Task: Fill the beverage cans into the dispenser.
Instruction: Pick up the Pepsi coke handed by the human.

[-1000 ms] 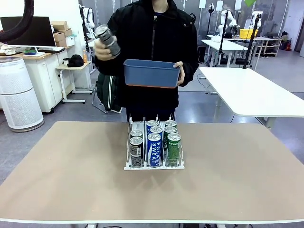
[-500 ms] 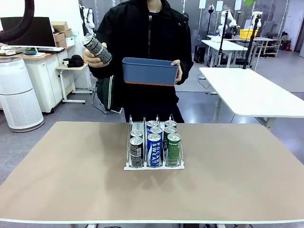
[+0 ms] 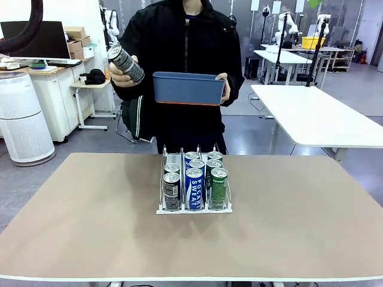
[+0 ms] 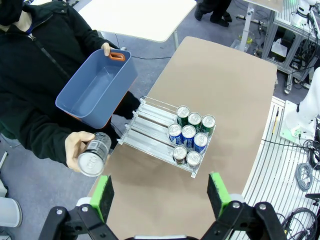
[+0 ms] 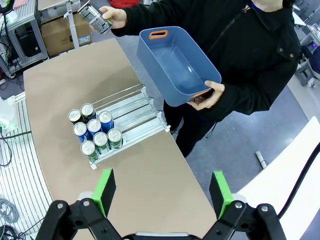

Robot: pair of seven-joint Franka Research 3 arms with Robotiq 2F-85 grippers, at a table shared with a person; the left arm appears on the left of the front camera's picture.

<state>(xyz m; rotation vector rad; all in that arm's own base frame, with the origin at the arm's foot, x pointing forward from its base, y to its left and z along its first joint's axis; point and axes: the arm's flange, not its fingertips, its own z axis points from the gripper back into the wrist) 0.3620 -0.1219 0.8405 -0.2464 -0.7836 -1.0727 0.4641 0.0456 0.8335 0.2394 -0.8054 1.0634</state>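
Note:
The dispenser [image 3: 194, 211] stands mid-table, with several beverage cans [image 3: 194, 188] at its front: dark ones in the left lane, blue in the middle, green on the right. Behind it a person holds a dark patterned can [image 3: 126, 64] up in one hand and an empty blue bin [image 3: 188, 88] in the other. From above, the left wrist view shows the dispenser [image 4: 150, 117], its cans [image 4: 188, 135], the held can [image 4: 92, 155] and my open left gripper [image 4: 160, 195]. High over the dispenser [image 5: 135, 107] and cans [image 5: 94, 127], my right gripper [image 5: 162, 192] is open and holds nothing.
The tan table [image 3: 90, 227] has bare room on both sides of the dispenser. The blue bin [image 5: 175, 65] hangs beyond the far edge. A white table [image 3: 317, 113] and an air purifier [image 3: 21, 116] stand farther off.
The person's hand with the dark can has come down and to the left a little. The blue bin has shifted slightly. The cans in the dispenser have not moved.

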